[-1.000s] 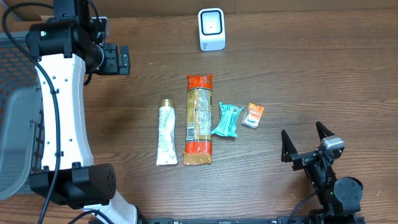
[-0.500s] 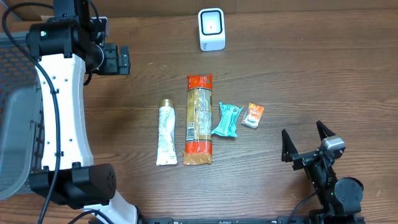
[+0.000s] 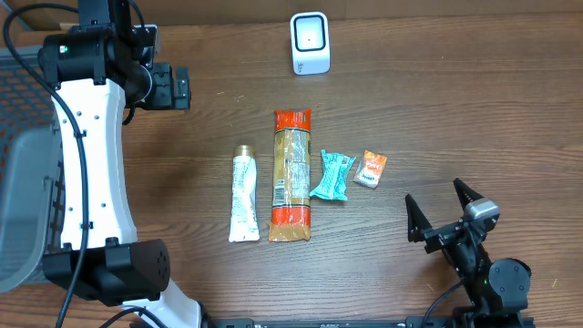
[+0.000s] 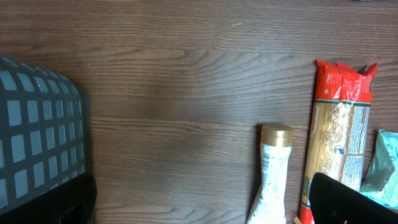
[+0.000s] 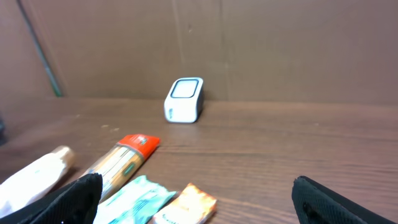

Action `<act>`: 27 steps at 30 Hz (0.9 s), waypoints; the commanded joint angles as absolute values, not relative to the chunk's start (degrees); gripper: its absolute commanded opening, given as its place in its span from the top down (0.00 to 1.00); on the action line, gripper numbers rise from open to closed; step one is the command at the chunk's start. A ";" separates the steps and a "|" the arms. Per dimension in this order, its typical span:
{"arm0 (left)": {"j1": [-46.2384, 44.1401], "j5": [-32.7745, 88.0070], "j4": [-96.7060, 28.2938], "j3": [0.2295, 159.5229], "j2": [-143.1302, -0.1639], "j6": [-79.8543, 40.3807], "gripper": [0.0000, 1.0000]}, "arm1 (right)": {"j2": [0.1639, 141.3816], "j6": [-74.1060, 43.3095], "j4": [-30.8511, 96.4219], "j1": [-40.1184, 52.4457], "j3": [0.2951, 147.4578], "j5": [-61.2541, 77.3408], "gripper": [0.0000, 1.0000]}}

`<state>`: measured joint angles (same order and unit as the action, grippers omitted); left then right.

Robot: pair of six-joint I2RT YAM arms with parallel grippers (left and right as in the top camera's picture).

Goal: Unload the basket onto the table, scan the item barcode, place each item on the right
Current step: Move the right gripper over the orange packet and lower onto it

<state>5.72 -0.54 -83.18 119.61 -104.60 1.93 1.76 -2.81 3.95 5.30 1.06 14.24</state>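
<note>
A white scanner [image 3: 310, 43] stands at the back of the wooden table; the right wrist view shows the scanner [image 5: 184, 99] too. In the middle lie a white tube with a gold cap [image 3: 242, 195], a long pasta pack with red ends [image 3: 291, 175], a teal packet [image 3: 332, 175] and a small orange packet [image 3: 371, 169]. My right gripper [image 3: 434, 193] is open, low over the table to the right of the orange packet [image 5: 189, 205], holding nothing. My left gripper [image 3: 171, 87] is open, raised at the back left, away from the tube [image 4: 272, 174].
A grey mesh basket [image 3: 23, 182] sits at the table's left edge, and its corner [image 4: 37, 137] shows in the left wrist view. The white left arm [image 3: 86, 155] rises along the left side. Bare wood lies between the items and the scanner.
My right gripper has shifted slightly left, toward the items. The left arm and all items have stayed where they were.
</note>
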 commanded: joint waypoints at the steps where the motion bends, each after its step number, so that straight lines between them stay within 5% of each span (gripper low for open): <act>1: 5.72 -1.06 -83.31 119.61 -105.12 3.01 0.00 | 4.19 -3.70 3.81 5.56 1.23 17.80 0.00; 10: 5.72 -1.06 -83.29 119.61 -105.12 3.01 0.00 | 21.89 -4.73 6.44 5.50 13.63 23.51 0.00; 21: 5.72 -1.06 -83.29 119.61 -105.12 3.01 0.00 | 63.24 -4.73 45.82 5.52 57.39 25.98 0.00; 27: 5.72 -1.06 -83.29 119.61 -105.12 3.01 0.00 | 80.55 -4.71 49.43 5.52 65.56 36.64 0.00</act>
<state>5.72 -0.73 -83.18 119.61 -104.60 1.93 75.13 -4.56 49.01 5.30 64.25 29.93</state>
